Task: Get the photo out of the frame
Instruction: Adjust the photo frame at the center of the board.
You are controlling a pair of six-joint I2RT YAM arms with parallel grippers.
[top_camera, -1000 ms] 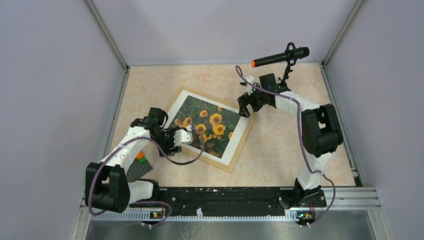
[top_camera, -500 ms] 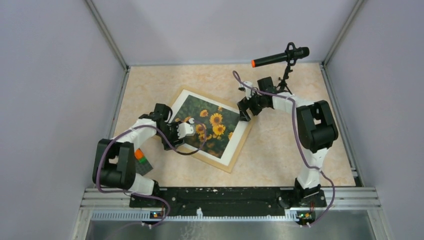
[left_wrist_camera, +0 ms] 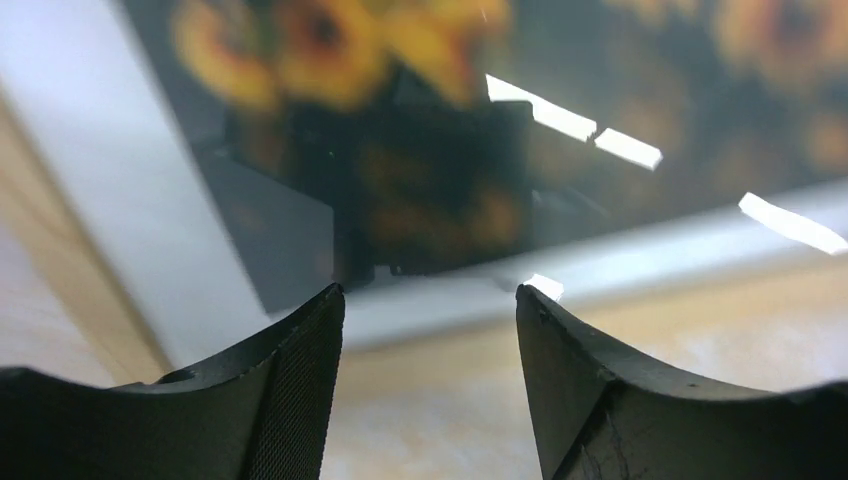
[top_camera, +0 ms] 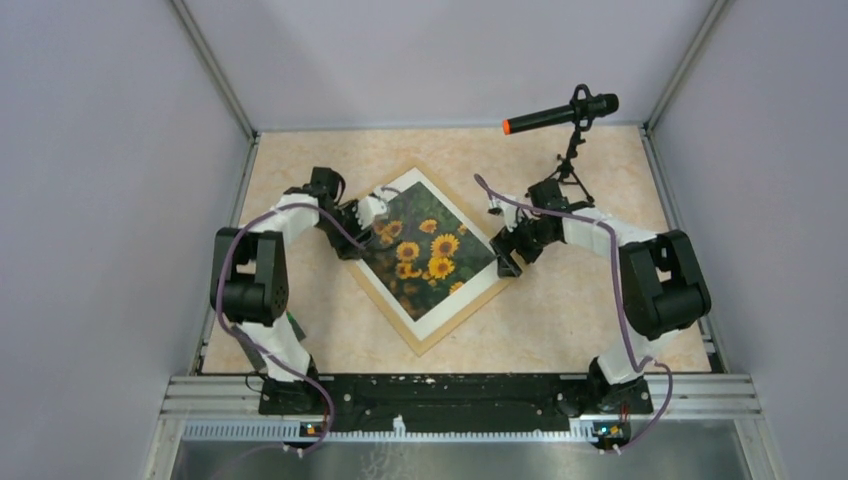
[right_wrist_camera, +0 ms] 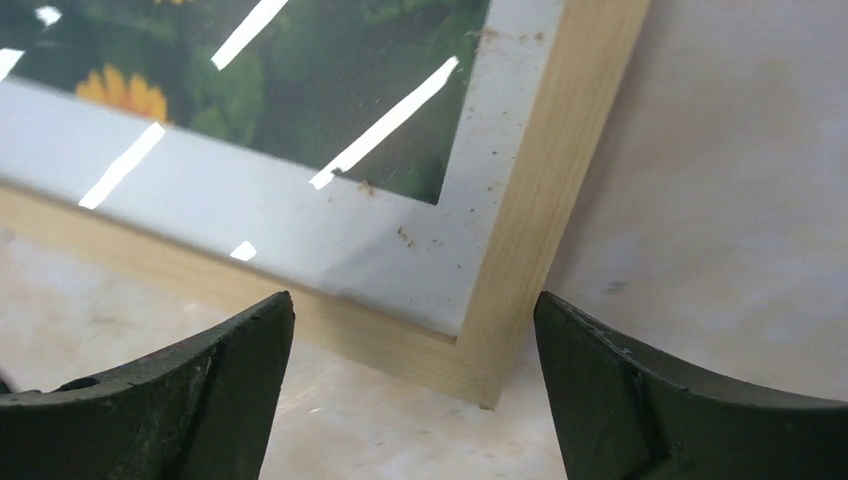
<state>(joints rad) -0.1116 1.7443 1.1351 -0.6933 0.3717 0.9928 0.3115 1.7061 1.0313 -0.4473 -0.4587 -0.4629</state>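
Note:
The light-wood frame (top_camera: 446, 330) lies face up mid-table, turned like a diamond. The sunflower photo (top_camera: 425, 250) sits inside it behind a white border. My left gripper (top_camera: 366, 213) is at the frame's upper-left edge. In the left wrist view it (left_wrist_camera: 428, 300) is open, with the frame's wood strip (left_wrist_camera: 690, 290) and the blurred photo (left_wrist_camera: 450, 100) just past its fingertips. My right gripper (top_camera: 507, 262) is at the frame's right corner. In the right wrist view it (right_wrist_camera: 412, 305) is open, and the frame's corner (right_wrist_camera: 500, 330) lies between its fingers, touching the right one. The photo (right_wrist_camera: 300, 80) shows glare.
A black microphone with an orange tip (top_camera: 560, 113) stands on a stand at the back right. Purple walls close in the table on three sides. A metal rail (top_camera: 460, 392) runs along the near edge by the arm bases.
The frame has turned clockwise on the table into a diamond. My left gripper went toward the back along its left edge. My right gripper came nearer, staying at the right corner.

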